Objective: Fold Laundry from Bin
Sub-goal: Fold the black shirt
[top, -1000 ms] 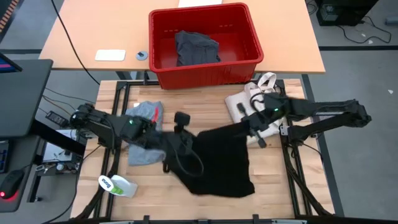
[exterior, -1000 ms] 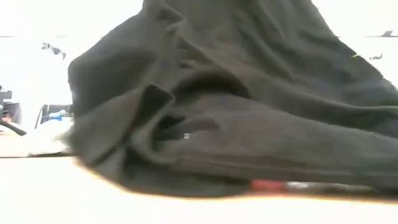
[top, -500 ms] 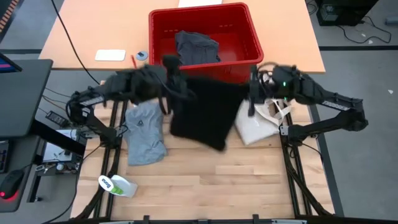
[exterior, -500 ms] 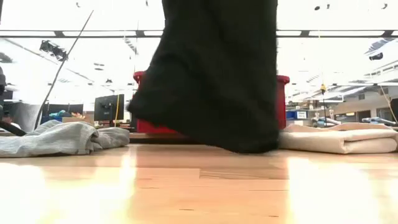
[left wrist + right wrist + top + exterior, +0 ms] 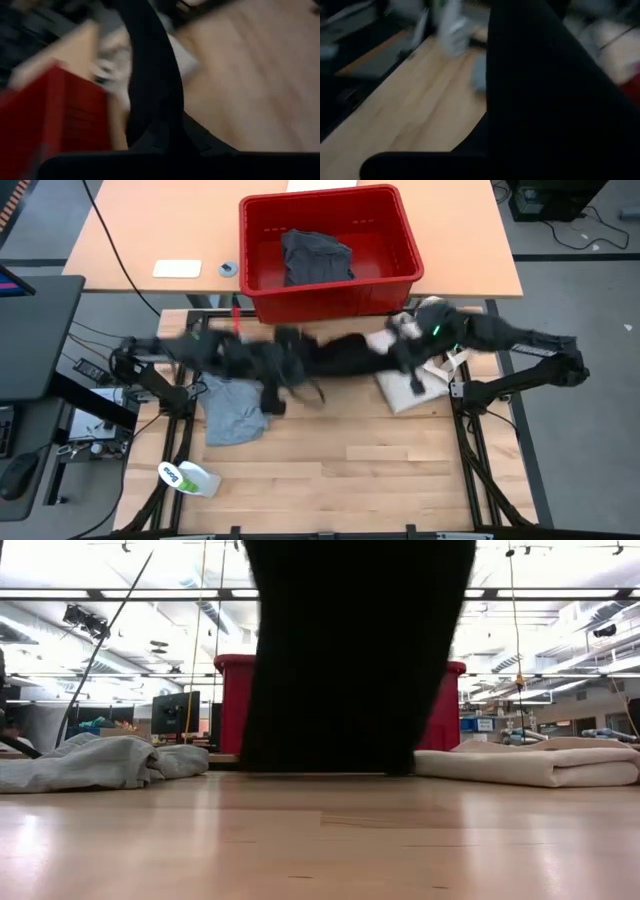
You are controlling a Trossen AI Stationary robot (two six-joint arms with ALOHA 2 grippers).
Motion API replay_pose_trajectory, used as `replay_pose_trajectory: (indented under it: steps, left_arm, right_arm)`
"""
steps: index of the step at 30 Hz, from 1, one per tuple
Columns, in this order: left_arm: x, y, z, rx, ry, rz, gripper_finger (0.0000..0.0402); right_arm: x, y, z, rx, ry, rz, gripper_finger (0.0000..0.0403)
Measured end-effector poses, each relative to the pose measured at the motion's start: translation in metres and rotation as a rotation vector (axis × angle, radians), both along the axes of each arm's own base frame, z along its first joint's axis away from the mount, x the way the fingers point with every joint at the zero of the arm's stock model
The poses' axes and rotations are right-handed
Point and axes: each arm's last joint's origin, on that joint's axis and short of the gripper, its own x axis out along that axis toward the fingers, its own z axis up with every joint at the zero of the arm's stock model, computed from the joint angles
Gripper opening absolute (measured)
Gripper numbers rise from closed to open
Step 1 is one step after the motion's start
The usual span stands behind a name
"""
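Two pincers, the left pincer (image 5: 272, 363) and the right pincer (image 5: 408, 352), hold a large black garment (image 5: 345, 352) stretched between them above the wooden surface (image 5: 330, 460), each clamped tight on an upper edge of the cloth. A second ago the garment lay heaped on the near middle of the surface; half a second ago it hung high in front of the red bin (image 5: 330, 255); now both arms have dropped and spread, so from above the cloth reads as a narrow dark band running left to right just near of the bin. The low view shows it hanging as a flat black curtain (image 5: 360, 655) whose hem almost meets the surface.

The lift and pull appear to have shaken the garment open, a likely prelude to laying it flat for folding. A light grey T-shirt (image 5: 233, 408) lies crumpled at the left, a cream tote bag (image 5: 415, 385) sits at the right under the right arm, and a dark grey garment (image 5: 317, 257) waits in the bin, so most of the folding remains. A white-and-green bottle (image 5: 188, 477) lies at the near left corner.
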Motion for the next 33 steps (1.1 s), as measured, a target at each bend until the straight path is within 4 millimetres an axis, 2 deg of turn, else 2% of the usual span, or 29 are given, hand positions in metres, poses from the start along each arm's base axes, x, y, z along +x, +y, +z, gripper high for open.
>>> replay_pose_trajectory:
  steps: [5,9,14,20,23,26,29,33]
  left_arm:
    - [0.016,-0.044,-0.065,-0.080,0.126,-0.040,0.0016]
    - [0.023,-0.075,-0.114,-0.125,0.140,-0.071,0.0016]
    - [0.024,-0.113,-0.142,-0.246,0.020,-0.148,0.0016]
    - [0.043,-0.148,-0.180,-0.415,-0.111,-0.288,0.0016]
    - [0.048,-0.149,-0.199,-0.387,-0.037,-0.271,0.0016]
    - [0.050,-0.138,-0.207,-0.382,0.029,-0.213,0.0016]
    - [0.049,-0.122,-0.206,-0.361,0.092,-0.162,0.0016]
    - [0.044,-0.094,-0.191,-0.332,0.173,-0.031,0.0016]
  right_arm:
    - [0.013,0.041,-0.055,0.078,0.135,0.027,0.0023]
    - [0.011,0.079,-0.099,0.132,0.234,0.095,0.0023]
    - [-0.001,0.118,-0.142,0.210,0.277,0.246,0.0023]
    - [-0.021,0.151,-0.182,0.288,0.285,0.361,0.0030]
    - [-0.025,0.154,-0.187,0.280,0.315,0.310,0.0034]
    - [-0.026,0.152,-0.186,0.250,0.319,0.275,0.0034]
    - [-0.022,0.143,-0.183,0.118,0.279,0.193,0.0034]
    - [-0.012,0.118,-0.184,-0.048,0.227,-0.010,0.0035]
